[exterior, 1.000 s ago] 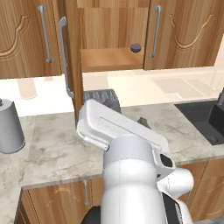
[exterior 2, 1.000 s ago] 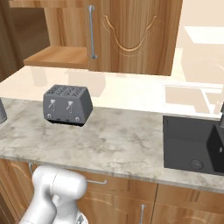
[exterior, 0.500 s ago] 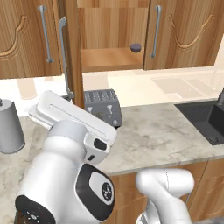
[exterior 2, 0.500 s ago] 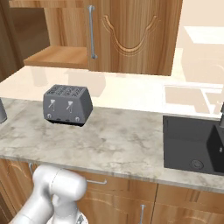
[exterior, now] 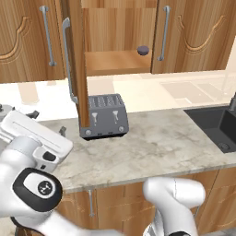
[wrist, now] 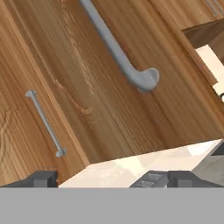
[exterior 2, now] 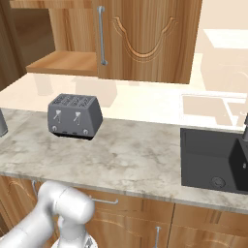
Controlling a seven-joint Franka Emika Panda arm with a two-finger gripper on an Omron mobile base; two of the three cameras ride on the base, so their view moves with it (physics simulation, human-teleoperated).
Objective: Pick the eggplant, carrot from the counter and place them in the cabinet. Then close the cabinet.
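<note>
The eggplant [exterior: 143,50] lay as a small dark lump on the cabinet [exterior: 117,62] shelf, in the upper middle of the left base view, toward the shelf's right end and just beside the closed right door's silver handle. The cabinet's left door [exterior: 76,60] stood swung open, edge-on to the camera, its long handle [exterior: 67,60] running down the upper left of that frame. Below it, a grey toaster [exterior: 105,116] sat on the counter [exterior: 156,143] at mid-frame, with a black sink [exterior 2: 213,157] at the right in the right base view. The tool [wrist: 111,178] showed at the bottom of the hand view, its two tips well apart and holding nothing, facing a wooden door [wrist: 109,87] and a curved silver handle [wrist: 124,52] in the upper middle. How far the tool stood from the eggplant could not be told.
</note>
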